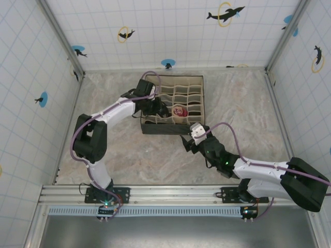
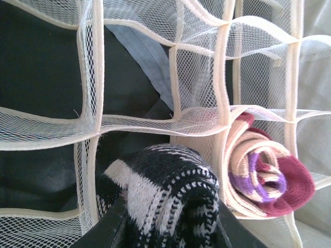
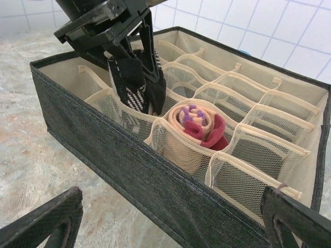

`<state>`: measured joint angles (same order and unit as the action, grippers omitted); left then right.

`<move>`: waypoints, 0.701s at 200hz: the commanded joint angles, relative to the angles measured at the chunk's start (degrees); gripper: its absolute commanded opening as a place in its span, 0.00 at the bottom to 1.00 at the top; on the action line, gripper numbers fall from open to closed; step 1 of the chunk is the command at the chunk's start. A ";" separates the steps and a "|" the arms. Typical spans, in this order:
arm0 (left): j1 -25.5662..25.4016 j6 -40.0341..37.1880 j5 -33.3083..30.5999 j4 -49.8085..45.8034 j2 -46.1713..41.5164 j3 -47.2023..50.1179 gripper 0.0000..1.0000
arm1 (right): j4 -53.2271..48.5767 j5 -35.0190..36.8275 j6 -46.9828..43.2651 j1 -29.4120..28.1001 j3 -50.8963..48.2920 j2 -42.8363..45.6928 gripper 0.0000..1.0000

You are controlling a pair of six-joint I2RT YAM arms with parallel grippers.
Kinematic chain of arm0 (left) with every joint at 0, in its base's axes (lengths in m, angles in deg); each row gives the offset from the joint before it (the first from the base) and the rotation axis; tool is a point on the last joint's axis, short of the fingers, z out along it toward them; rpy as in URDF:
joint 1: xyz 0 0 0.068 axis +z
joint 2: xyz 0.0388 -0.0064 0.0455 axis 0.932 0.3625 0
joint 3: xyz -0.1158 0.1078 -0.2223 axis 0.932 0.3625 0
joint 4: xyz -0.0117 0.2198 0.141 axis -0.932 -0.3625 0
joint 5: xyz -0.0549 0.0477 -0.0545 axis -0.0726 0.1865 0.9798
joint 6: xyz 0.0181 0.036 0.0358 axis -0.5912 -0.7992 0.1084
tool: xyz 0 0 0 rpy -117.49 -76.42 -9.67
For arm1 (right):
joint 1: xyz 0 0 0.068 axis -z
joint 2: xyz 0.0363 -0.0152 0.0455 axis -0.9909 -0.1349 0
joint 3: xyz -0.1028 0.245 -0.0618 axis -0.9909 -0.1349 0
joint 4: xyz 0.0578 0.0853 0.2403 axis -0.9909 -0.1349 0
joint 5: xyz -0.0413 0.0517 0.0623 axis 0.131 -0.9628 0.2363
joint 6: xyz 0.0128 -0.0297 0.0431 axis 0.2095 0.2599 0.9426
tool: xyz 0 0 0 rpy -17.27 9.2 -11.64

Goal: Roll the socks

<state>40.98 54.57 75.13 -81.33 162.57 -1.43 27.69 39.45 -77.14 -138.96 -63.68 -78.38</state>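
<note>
My left gripper [image 1: 158, 108] [image 2: 168, 227] [image 3: 140, 85] is shut on the rolled black-white striped sock [image 2: 165, 191] [image 3: 128, 85]. It holds the sock upright, with the lower end dipping into a mesh cell of the beige organiser box [image 1: 170, 127] [image 3: 155, 181]. In the neighbouring cell to the right the tan sock [image 1: 180, 111] [image 2: 264, 175] [image 3: 199, 126] sits rolled, its dark red toe and purple stripes facing up. My right gripper [image 1: 185, 138] [image 3: 170, 222] stands open just in front of the box's dark front wall, holding nothing; its fingers [image 3: 51, 214] frame the wall.
The organiser has several mesh-walled cells [image 2: 98, 124] with cream rims. It stands at the back middle of the marble-patterned table [image 1: 243, 103]. Tiled walls [image 1: 31, 62] enclose the table on three sides. Bare table lies left and right of the box.
</note>
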 commanded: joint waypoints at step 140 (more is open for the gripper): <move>-2.20 -3.75 -7.46 -3.89 3.64 -6.56 0.64 | 9.93 0.54 10.64 -4.20 8.30 -19.15 0.91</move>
<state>39.05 52.56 69.32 -82.68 166.22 -5.08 32.19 38.92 -69.10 -142.56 -59.95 -93.85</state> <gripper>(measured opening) 0.608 0.911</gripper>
